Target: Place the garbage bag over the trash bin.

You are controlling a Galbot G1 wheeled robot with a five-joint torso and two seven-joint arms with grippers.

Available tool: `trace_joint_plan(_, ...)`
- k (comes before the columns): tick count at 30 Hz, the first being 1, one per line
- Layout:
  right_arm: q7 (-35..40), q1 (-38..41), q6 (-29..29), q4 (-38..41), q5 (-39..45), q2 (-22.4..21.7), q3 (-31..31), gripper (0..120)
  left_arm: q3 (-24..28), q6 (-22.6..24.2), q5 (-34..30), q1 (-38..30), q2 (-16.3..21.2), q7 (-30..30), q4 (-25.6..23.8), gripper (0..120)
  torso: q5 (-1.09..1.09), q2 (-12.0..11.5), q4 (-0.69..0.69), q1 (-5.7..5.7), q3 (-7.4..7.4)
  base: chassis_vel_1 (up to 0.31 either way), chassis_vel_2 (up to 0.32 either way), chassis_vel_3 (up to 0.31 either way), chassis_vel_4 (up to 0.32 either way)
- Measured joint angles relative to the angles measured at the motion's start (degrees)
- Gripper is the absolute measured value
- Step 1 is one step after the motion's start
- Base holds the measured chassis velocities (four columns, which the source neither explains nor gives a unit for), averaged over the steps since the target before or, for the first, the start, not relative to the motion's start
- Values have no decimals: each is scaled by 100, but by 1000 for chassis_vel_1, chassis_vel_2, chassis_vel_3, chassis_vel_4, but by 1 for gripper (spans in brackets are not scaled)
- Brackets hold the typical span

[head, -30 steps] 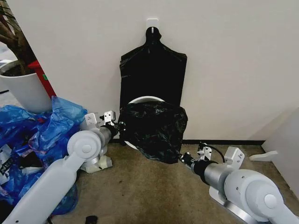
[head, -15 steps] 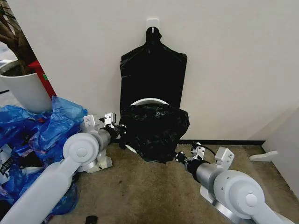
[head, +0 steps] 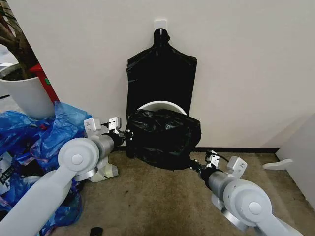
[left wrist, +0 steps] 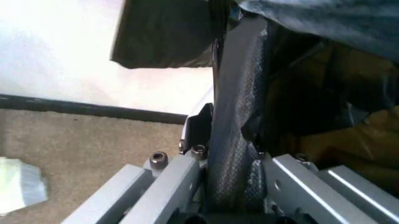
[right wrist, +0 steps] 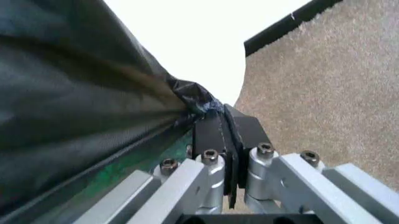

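The glossy black garbage bag [head: 164,137] hangs stretched between my two grippers, draped over the front of the cream-white trash bin [head: 162,105], whose rim shows above it against the wall. My left gripper [head: 129,134] is shut on the bag's left edge. My right gripper [head: 193,165] is shut on its lower right edge. In the right wrist view the fingers [right wrist: 219,135] pinch a fold of the bag [right wrist: 74,93]. In the left wrist view the bag film [left wrist: 311,70] lies against my finger [left wrist: 234,121].
A flat black bundle [head: 161,73] hangs from a wall hook behind the bin. Blue plastic bags [head: 34,142] pile up at the left, below a white plant pot [head: 22,93]. Brown carpet [head: 152,201] lies in front, and a white panel [head: 300,147] stands at the right.
The left gripper has risen and drawn back a little, the right one has carried the bag towards the wall and lower. It now hangs straighter, and more of the bin's rim shows above it.
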Motion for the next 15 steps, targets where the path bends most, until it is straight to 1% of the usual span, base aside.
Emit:
trace_joint_plan(2,98,-5,-28,164,0,-44,-24,2,21,0,144,23,-17,37,51,1,0,0,1,0,0,0,0,0,0)
trace_joint_plan(3,186,-16,-32,274,0,-85,-53,7,37,-1,211,26,-33,59,78,1,0,0,1,0,0,0,0,0,0)
trace_joint_plan(4,237,-25,-32,329,1,-106,-66,8,48,-4,249,26,-41,67,94,1,0,0,1,0,0,0,0,0,0)
trace_joint_plan(5,336,-60,-34,441,3,-149,-83,15,73,-12,343,14,-55,77,136,1,-1,0,0,0,0,0,0,0,0)
trace_joint_plan(6,387,-109,-42,487,4,-176,-82,18,91,-19,421,-2,-61,85,171,1,-1,0,0,0,0,0,0,0,0)
trace_joint_plan(7,387,-109,-42,487,4,-176,-82,18,91,-19,421,-2,-61,85,171,1,-1,0,0,0,0,0,0,0,0)
trace_joint_plan(8,411,-160,-61,504,3,-193,-71,21,101,-24,463,-14,-65,89,193,1,0,0,0,0,0,0,0,0,0)
trace_joint_plan(12,441,-475,-235,506,-132,-254,20,37,185,-39,738,-57,-69,99,326,1,0,0,-1,0,0,0,0,0,0)
trace_joint_plan(13,422,-553,-278,507,-229,-274,34,44,201,-45,778,-65,-72,99,350,1,0,0,0,0,0,0,0,0,0)
trace_joint_plan(14,369,-612,-303,507,-322,-291,40,48,213,-54,797,-72,-75,99,359,1,0,0,0,0,0,0,0,0,0)
trace_joint_plan(15,369,-612,-303,507,-322,-291,40,48,213,-54,797,-72,-75,99,359,1,0,0,0,0,0,0,0,0,0)
